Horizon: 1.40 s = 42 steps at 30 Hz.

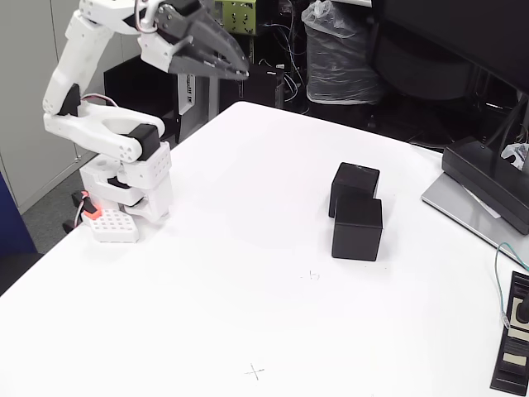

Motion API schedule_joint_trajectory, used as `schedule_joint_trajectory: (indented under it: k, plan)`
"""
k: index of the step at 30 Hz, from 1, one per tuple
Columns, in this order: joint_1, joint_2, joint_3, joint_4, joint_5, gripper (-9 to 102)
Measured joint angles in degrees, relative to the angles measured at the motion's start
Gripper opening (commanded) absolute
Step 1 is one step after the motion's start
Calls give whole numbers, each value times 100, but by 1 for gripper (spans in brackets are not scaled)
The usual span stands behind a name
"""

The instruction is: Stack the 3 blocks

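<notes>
Two black blocks sit touching on the white table (248,248), right of centre in the fixed view. The nearer block (357,229) stands in front of the farther block (355,184) and hides its lower part. My gripper (243,72) hangs high at the upper left, far from both blocks, pointing right and slightly down. Its dark fingers meet at the tip with nothing between them, so it is shut and empty.
The arm's white base (128,186) is clamped at the table's left edge, beside a white perforated brick with an orange part (111,224). A grey stand and dark monitor foot (483,186) fill the right edge. A black device (514,343) and cable lie at the lower right.
</notes>
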Motion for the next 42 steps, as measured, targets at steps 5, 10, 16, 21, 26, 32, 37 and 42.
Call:
schedule_joint_trajectory:
  k: [5, 10, 16, 21, 26, 32, 37, 42]
  plan:
    - [0, 923, 1784, -554, 0, -1]
    - [0, 1195, 2979, -1063, 0, -1]
    - [0, 1213, 3929, -1784, 0, -1]
    - [0, 1195, 4676, -2566, 0, -1]
    - [0, 1239, 4843, -2997, 0, -1]
    - [0, 1204, 4869, -3032, 0, -1]
    - [70, 1204, 4869, -3032, 0, -1]
    - [97, 1204, 4869, -2962, 0, -1]
